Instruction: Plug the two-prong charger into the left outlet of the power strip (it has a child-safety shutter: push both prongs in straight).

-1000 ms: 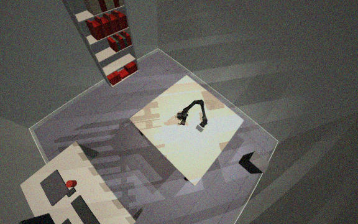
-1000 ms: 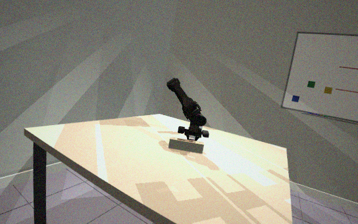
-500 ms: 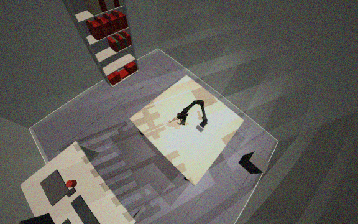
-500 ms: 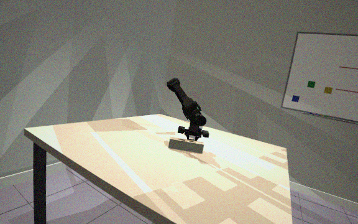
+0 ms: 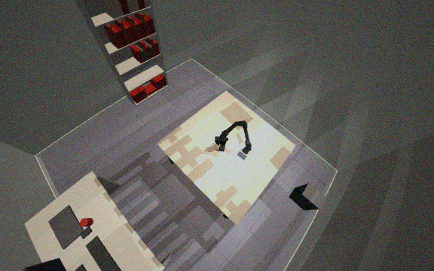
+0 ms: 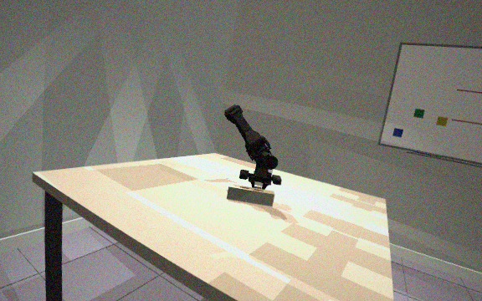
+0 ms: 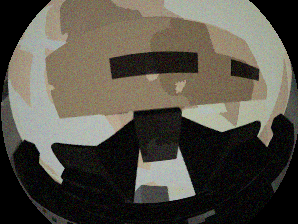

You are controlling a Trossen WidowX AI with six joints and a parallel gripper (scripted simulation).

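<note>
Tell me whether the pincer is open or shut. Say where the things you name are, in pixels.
Shut on the charger: in the wrist view, the pincer's point(image 7: 158, 135) two fingers press against the dark charger point(image 7: 157, 142) from both sides.

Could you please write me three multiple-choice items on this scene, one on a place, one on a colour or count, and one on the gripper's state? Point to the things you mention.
1. Where is the whiteboard?
A) On the floor
B) On a wall
C) Under the table

2. How many green squares does it carry?
A) Two
B) Four
C) None

3. How is the gripper?
A) Wide open, holding nothing
B) Shut on nothing
C) Shut on a dark block

1: B, the exterior view shows the whiteboard point(image 6: 442, 79) mounted on the wall.
2: A, two green squares point(image 6: 419, 113) show beside one yellow and one blue.
3: C, the wrist view shows the gripper's point(image 6: 259, 186) point(image 7: 157, 150) fingers either side of the dark block point(image 7: 158, 135).
</note>
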